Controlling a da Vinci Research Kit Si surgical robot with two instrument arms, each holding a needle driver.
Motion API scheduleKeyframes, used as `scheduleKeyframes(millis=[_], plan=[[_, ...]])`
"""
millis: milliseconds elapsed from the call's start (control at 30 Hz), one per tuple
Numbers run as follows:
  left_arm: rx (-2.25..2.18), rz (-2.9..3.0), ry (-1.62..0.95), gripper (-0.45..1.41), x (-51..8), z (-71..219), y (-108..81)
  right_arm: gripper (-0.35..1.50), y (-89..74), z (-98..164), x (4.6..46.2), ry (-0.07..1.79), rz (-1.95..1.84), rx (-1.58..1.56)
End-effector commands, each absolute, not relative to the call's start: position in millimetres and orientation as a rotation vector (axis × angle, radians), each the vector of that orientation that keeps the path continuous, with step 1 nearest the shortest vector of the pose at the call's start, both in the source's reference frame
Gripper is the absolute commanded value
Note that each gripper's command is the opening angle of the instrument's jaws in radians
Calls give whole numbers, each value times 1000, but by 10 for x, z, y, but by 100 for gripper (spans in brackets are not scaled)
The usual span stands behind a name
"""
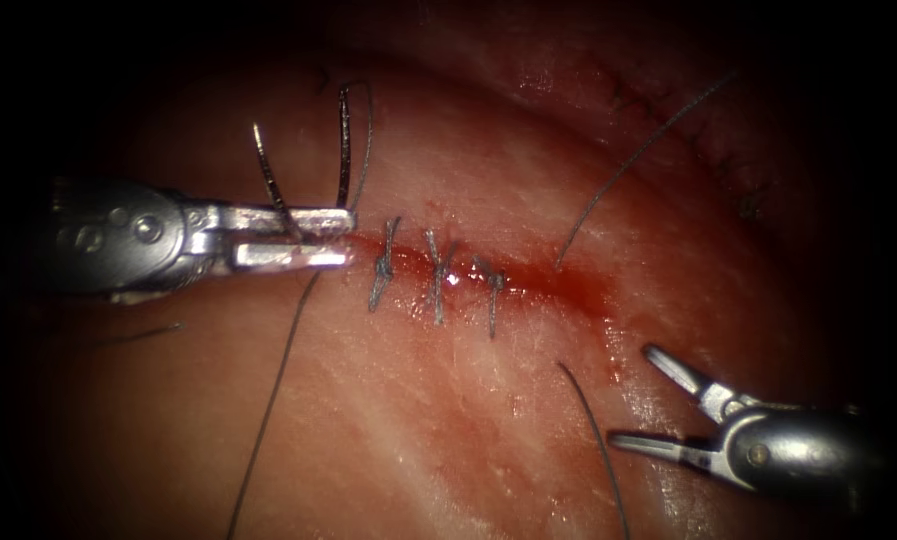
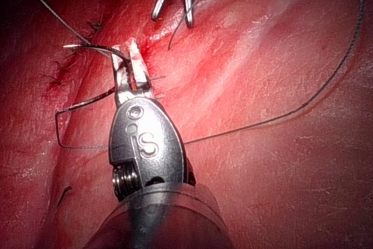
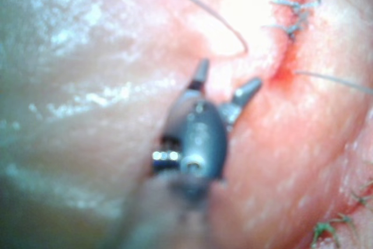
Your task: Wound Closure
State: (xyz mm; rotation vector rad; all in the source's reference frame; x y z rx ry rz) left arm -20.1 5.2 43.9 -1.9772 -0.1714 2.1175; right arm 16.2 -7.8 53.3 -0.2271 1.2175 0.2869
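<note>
- Steel-dark and curved, the needle (image 1: pixel 273 190) sits in the left gripper (image 1: pixel 318 238), clenched on it partway along its curve; its point is free in the air, clear of the tissue (image 1: pixel 418 420), by the left end of the cut (image 1: pixel 528 275)
- a second dark curved strand (image 1: pixel 345 145) rises just beside the jaws; I cannot tell whether it is needle or thread
- thread (image 1: pixel 268 420) trails down from the left gripper across the tissue; further loose lengths lie near the right end of the cut
- three stitches (image 1: pixel 436 275) already cross the left and middle stretch of the cut; they look snug
- red fluid (image 1: pixel 583 290) pools at the right stretch, which has a thread passed through it, not yet tied; by my judgement the closure is well along, with that right part left to do
- right gripper (image 1: pixel 648 395) hovers below and right of the cut, jaws spread wide, grasping nothing
</note>
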Motion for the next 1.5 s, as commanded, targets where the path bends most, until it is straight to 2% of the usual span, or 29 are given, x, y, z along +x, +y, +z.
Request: scheduleKeyframes(millis=[33,267,333,400,433,500,533,567,600,1000,1500], plan=[[-1976,2115,-175,-45,-206,446,46,123,-83,541,178,1229,280,-221],[-1976,2115,-176,-45,-205,447,46,115,-77,549,194,1232,280,-222],[-1976,2115,-176,-45,-205,447,46,103,-75,553,195,1232,281,-223],[-1976,2115,-176,-45,-205,447,46,78,-74,556,195,1234,281,-226],[-1976,2115,-176,-45,-205,447,46,56,-74,558,195,1230,278,-223],[-1976,2115,-176,-45,-205,447,46,34,-74,561,196,1223,275,-219],[-1976,2115,-176,-45,-205,447,46,17,-74,562,197,1221,274,-218],[-1976,2115,-176,-45,-205,447,46,-13,-75,563,199,1217,272,-215],[-1976,2115,-176,-45,-205,447,46,-35,-75,563,199,1213,265,-204],[-1977,2115,-177,-45,-204,446,46,-35,-84,553,197,1257,199,-130],[-1977,2115,-178,-45,-203,446,46,-35,-137,500,160,1246,190,-137]])
